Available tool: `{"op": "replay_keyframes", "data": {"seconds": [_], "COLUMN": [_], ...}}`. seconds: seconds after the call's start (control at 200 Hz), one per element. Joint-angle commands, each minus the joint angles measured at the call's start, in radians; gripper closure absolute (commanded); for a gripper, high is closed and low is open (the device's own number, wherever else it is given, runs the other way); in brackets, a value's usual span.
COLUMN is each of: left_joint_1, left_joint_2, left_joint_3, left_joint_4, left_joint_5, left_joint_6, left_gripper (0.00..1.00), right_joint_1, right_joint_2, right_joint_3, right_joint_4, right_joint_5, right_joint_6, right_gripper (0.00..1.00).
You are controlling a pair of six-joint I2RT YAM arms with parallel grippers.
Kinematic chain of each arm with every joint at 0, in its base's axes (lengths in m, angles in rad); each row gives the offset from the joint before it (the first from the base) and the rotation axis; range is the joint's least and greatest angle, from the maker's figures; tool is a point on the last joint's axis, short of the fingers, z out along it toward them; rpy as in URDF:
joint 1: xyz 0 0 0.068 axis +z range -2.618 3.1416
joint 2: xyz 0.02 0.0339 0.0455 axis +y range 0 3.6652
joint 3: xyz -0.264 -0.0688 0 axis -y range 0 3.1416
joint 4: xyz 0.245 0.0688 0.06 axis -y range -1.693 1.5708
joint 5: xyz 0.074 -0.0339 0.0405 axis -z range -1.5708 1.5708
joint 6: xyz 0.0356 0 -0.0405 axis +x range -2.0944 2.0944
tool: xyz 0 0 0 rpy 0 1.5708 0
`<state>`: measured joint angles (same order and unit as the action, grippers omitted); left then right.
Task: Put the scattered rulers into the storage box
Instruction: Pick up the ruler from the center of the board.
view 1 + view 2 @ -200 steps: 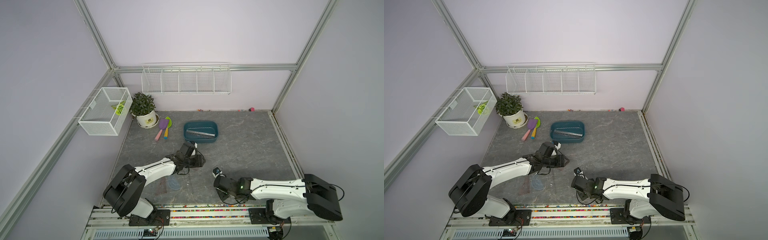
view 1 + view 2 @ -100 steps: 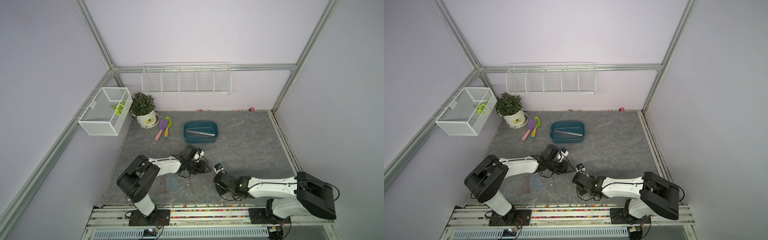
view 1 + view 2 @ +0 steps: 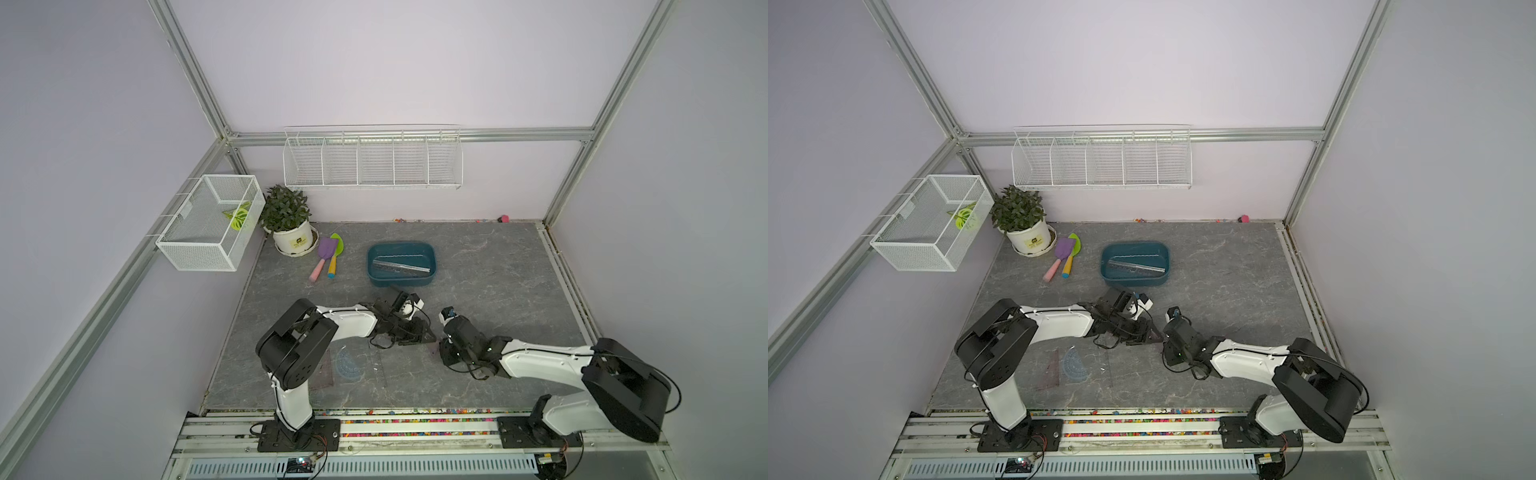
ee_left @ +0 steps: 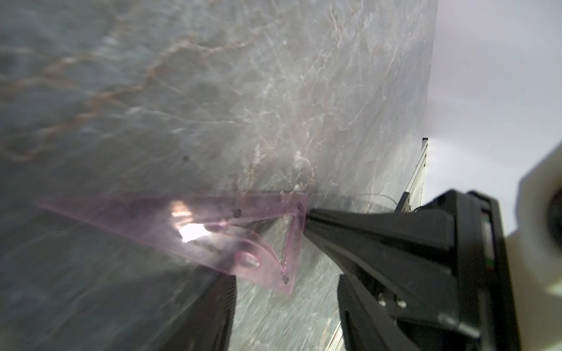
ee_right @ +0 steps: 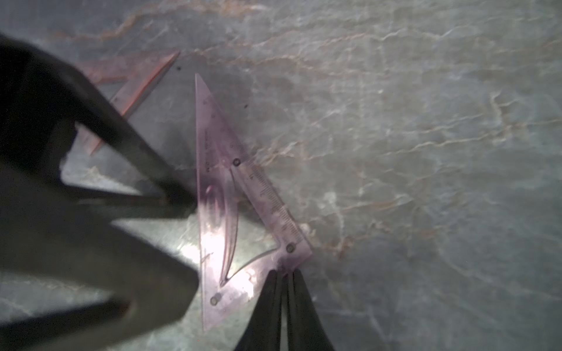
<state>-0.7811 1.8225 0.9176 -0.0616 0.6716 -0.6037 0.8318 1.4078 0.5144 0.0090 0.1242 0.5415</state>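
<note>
Pink see-through plastic is what we care about now: a triangle ruler (image 5: pixel 213 170) sits between our two claws. Our right claw (image 5: pixel 284 273) is pressed together on one corner of it. The long pointy end sticks out ahead of that claw. Our left claw (image 4: pixel 284 278) is spread wide. One finger (image 5: pixel 171 190) is right at the triangle's longest side, which runs across the claw's mouth. We think a swap may be coming. If so, the left claw should shut on that side before the right one lets go.

Our storage box (image 3: pixel 401 281) sits ahead of both claws, a bit nearer the left one, with bare counter (image 3: pixel 498 291) in between. Some straight rulers (image 3: pixel 399 266) lie inside it. Behind the left claw, a protractor (image 3: pixel 349 365) and another triangle (image 3: pixel 324 376) lie flat on the counter.
</note>
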Motion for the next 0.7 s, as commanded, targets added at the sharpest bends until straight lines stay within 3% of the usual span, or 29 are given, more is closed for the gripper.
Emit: {"op": "replay_keyframes", "data": {"seconds": [0.0,0.32,0.695], "left_joint_1": [-0.009,-0.055,-0.076], "left_joint_2": [0.034,0.065,0.074], "left_joint_3": [0.012,0.038,0.087], "left_joint_4": [-0.053,-0.046,-0.070], "left_joint_5": [-0.009,-0.001,-0.020], "left_joint_6": [0.027,0.010,0.021], "left_gripper": [0.41,0.40,0.39], "right_joint_1": [-0.032,-0.135,-0.256], "right_joint_2": [0.015,0.018,-0.079], "right_joint_3": [-0.040,-0.045,-0.047], "right_joint_4": [-0.032,0.016,0.015], "right_joint_5": [-0.064,-0.173,-0.304], "right_joint_6": [-0.028,-0.030,-0.014], "right_gripper": [0.87,0.85,0.83]}}
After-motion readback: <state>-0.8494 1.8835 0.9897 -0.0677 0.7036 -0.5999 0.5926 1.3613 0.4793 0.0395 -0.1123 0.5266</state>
